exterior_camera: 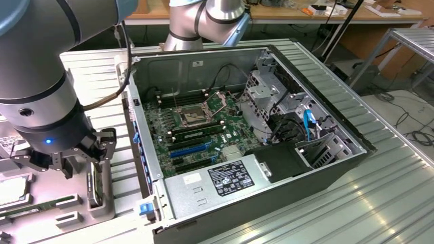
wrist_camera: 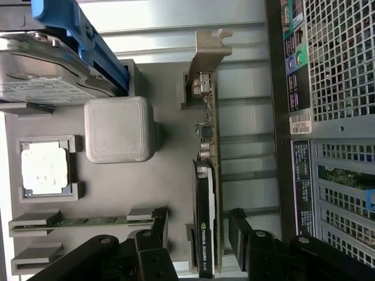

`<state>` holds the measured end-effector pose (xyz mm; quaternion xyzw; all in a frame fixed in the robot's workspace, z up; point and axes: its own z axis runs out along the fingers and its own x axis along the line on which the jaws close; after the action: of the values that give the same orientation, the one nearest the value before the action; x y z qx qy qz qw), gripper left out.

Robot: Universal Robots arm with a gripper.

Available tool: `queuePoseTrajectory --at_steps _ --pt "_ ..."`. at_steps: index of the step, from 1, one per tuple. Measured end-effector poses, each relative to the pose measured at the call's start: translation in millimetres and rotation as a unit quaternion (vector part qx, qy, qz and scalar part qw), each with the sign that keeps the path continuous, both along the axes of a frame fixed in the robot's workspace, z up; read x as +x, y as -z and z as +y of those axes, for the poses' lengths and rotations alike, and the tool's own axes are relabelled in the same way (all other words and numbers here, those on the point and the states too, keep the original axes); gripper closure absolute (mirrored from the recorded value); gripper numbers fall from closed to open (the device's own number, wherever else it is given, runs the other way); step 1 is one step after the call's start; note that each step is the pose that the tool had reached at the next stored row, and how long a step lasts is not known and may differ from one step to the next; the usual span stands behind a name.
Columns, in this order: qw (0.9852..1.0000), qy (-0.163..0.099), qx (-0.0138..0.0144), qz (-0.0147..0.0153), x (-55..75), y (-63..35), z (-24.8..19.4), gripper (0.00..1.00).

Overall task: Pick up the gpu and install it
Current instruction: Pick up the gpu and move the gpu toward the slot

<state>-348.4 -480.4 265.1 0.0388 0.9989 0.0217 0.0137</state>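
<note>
Fingers wide open astride gpu, nothing gripped.
Black fingers sit one each side of gpu's fan end w/ a gap both sides, no contact seen. Gpu stands on edge in a slot along the grey tray's edge nearest the PC case, silver bracket at the end away from the fingers. Same tray: hard drive, CPU & memory stick toward the edge opposite the gpu. Tray rests on ribbed metal tabletop, at exterior view's left of the case, which lies open.
</note>
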Motion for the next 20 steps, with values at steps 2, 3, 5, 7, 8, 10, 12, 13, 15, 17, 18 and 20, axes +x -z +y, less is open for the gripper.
queuePoseTrajectory --at_steps 2,3,5,7,8,10,12,13,15,17,18,20 --pt "1.0000 0.000 0.0000 0.0001 1.5 4.4 0.0 0.46" --pt "1.0000 0.000 -0.0001 0.0001 2.7 5.1 0.0 0.46" --pt "1.0000 0.000 0.0000 0.0000 4.9 6.7 0.0 0.46" --pt "1.0000 -0.001 0.0000 0.0000 5.6 7.9 0.0 0.46" --pt "1.0000 0.000 -0.0001 0.0001 5.6 8.8 0.0 0.46" --pt "1.0000 -0.001 0.0000 0.0000 5.7 11.6 -0.1 0.46" --pt "1.0000 -0.001 0.0000 0.0001 5.7 14.2 -0.2 0.46" --pt "1.0000 -0.001 0.0000 0.0000 5.7 15.1 -0.2 0.46" --pt "1.0000 -0.001 0.0000 0.0000 5.7 18.1 -0.2 0.46" --pt "1.0000 -0.001 0.0000 0.0000 5.7 19.7 -0.3 0.46" --pt "1.0000 -0.001 0.0000 0.0000 5.7 20.3 -0.3 0.46" --pt "1.0000 -0.001 -0.0001 0.0001 5.7 20.7 -0.3 0.46"
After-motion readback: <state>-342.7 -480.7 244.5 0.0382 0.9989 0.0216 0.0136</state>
